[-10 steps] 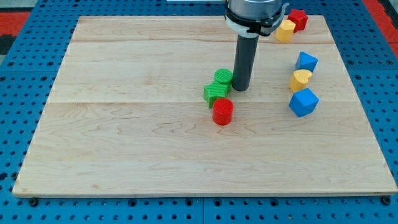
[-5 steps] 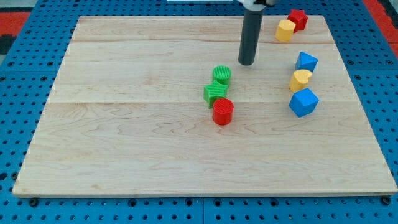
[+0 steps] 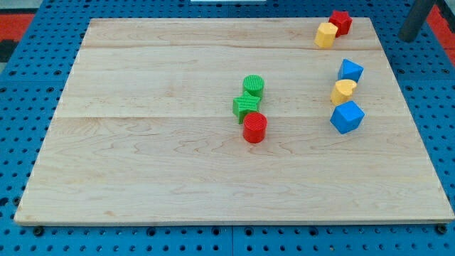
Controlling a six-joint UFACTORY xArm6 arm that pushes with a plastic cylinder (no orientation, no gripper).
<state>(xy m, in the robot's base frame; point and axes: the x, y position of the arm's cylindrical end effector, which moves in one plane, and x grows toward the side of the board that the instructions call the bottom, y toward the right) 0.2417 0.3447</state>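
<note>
Swung away from the green blocks (image 3: 249, 97), my tip (image 3: 410, 38) hangs beyond the board (image 3: 142, 156).

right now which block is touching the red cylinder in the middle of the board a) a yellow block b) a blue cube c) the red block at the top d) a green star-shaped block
d: the red cylinder sits right against the green star-shaped block, with the green cylinder above that; my tip is far off, past the board's top right edge.
</note>
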